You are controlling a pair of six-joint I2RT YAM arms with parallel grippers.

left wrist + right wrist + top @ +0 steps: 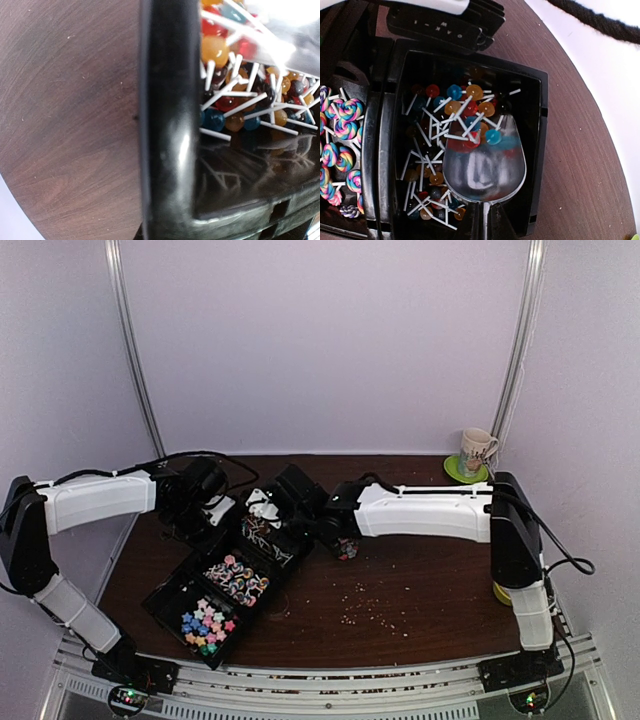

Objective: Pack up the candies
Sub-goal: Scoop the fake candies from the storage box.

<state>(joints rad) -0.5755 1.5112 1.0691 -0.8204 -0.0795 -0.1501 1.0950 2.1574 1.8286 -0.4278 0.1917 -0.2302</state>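
Note:
A black three-compartment tray [165, 592] lies diagonally on the brown table. Star-shaped candies [205, 623] fill its near compartment, swirl lollipops [237, 578] the middle one, and small ball lollipops [455, 100] the far one. My right gripper [485, 227] is shut on the handle of a shiny metal scoop [485, 172]. The scoop sits in the far compartment with a few ball lollipops on its front lip. My left gripper [224, 508] is shut on the tray's far-left rim [167, 125]; its fingers are hidden in the left wrist view.
A mug [478, 450] stands on a green saucer [462, 472] at the back right corner. Pale crumbs [370, 605] are scattered right of the tray. A yellow object [500, 592] sits by the right arm's base. White curtain walls surround the table.

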